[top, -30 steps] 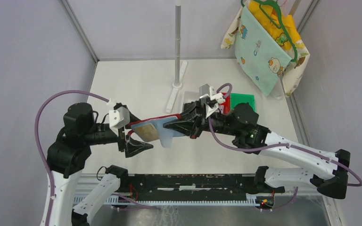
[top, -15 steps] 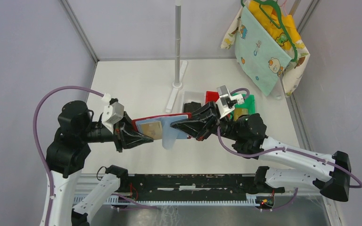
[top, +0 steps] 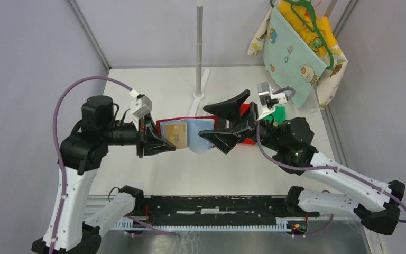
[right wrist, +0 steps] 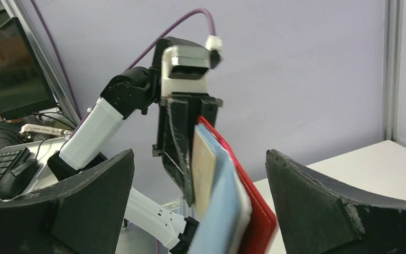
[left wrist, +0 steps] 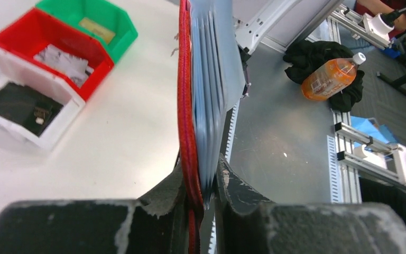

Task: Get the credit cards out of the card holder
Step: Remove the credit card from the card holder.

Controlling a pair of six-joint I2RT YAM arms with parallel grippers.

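Observation:
The red card holder hangs open above the table, and my left gripper is shut on its left end. A tan credit card lies in it near the left end, beside its blue sleeves. My right gripper stands wide open around the holder's right end, touching nothing. In the left wrist view the holder and the stacked sleeve edges are pinched between the fingers. From the right wrist the holder, tan card and blue sleeves sit between spread jaws.
A pole stand rises at the back centre, and patterned cloths on a hanger hang at the back right. Red, green and white bins stand on the table behind the right gripper. An orange bottle lies off the table.
My left gripper closed on the holder and carried it up and toward the back. My right gripper, shut on the holder's right end before, has swung up to the right and opened wide.

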